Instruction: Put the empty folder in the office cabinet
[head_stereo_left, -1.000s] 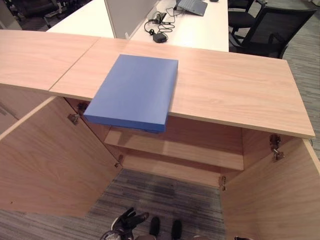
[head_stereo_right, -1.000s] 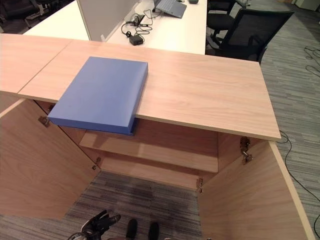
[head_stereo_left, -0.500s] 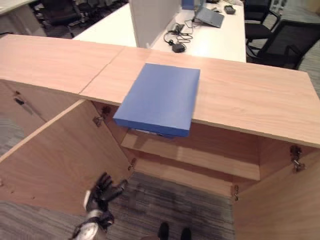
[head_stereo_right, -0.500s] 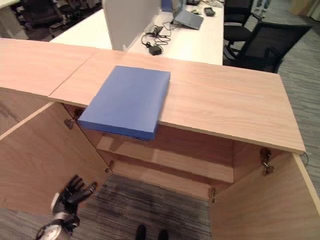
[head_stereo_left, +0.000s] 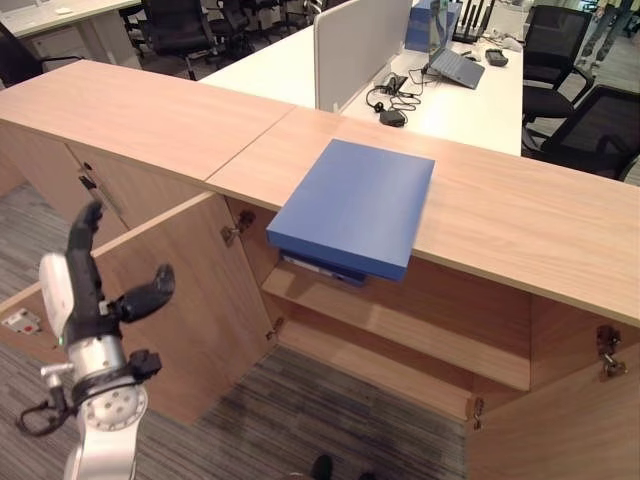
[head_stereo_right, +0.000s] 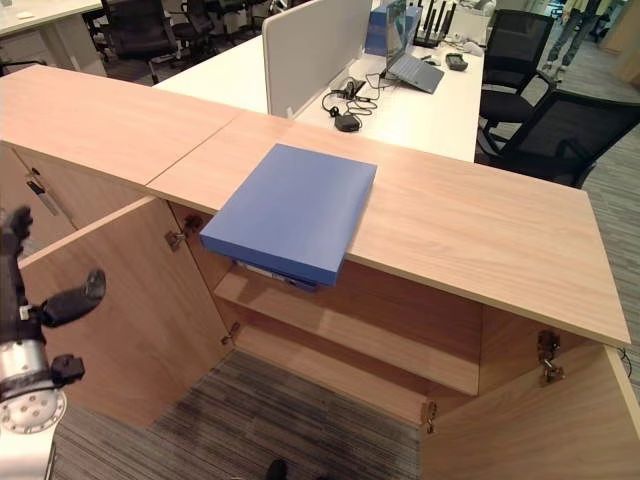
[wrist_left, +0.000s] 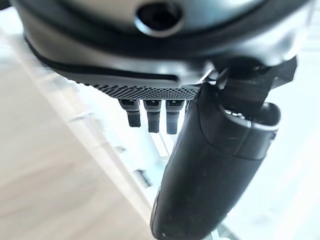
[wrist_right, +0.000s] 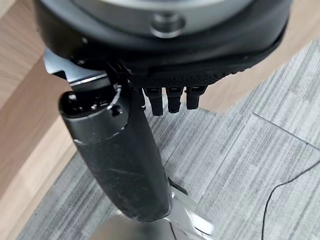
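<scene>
A blue folder (head_stereo_left: 350, 205) lies flat on the wooden cabinet top (head_stereo_left: 520, 230), its near end jutting out past the front edge. Below it the cabinet stands open, with a bare inner shelf (head_stereo_left: 400, 330) in sight. My left hand (head_stereo_left: 85, 290) is raised at the lower left in front of the open left door (head_stereo_left: 180, 290), well short of the folder, open with its fingers (wrist_left: 150, 116) straight and its thumb spread. My right hand (wrist_right: 120, 150) hangs low over grey carpet beside a wooden panel, open and holding nothing.
The right door (head_stereo_left: 560, 440) swings out at the lower right. A closed cabinet (head_stereo_left: 110, 180) adjoins on the left. Behind stands a white desk (head_stereo_left: 470, 100) with a divider panel (head_stereo_left: 360, 40), a laptop (head_stereo_left: 455, 65) and cables, and black office chairs (head_stereo_left: 590, 130).
The whole picture has shifted, so the camera moved. My left hand rose from near the floor up in front of the left door. The folder stayed put on the cabinet top.
</scene>
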